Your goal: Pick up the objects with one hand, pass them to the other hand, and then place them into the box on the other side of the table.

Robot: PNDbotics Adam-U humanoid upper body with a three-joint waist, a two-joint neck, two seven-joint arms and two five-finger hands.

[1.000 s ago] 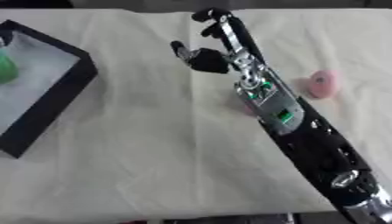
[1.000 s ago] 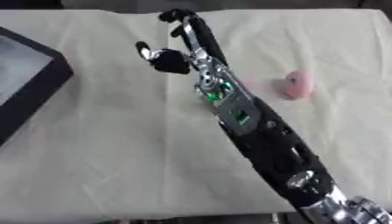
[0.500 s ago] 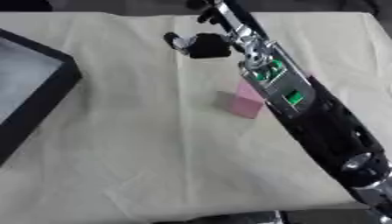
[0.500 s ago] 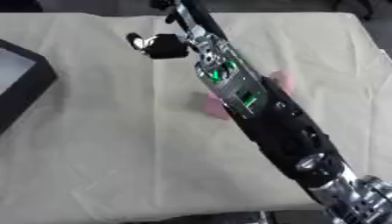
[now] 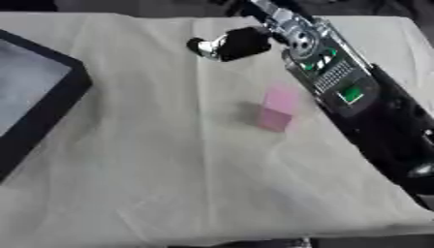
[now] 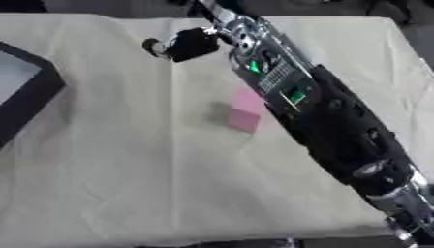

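A pink block (image 5: 278, 109) lies on the cream cloth near the middle, just left of my right forearm (image 5: 356, 97) and apart from the hand. That arm crosses from the lower right up to the far edge. My right hand (image 6: 193, 43) is up there; its black thumb sticks out to the left with nothing in it, and the rest of the hand runs off the top. The black box (image 5: 47, 104) with a pale floor sits at the left edge, cut off by the picture. My left hand shows in no view.
The cream cloth (image 5: 152, 184) covers the table and is creased in places. Its front edge runs along the bottom of the picture and its far edge along the top.
The camera has swung and the whole picture has shifted: the box slid toward the left edge and the arm fills more of the view. The pink block now shows left of the forearm.
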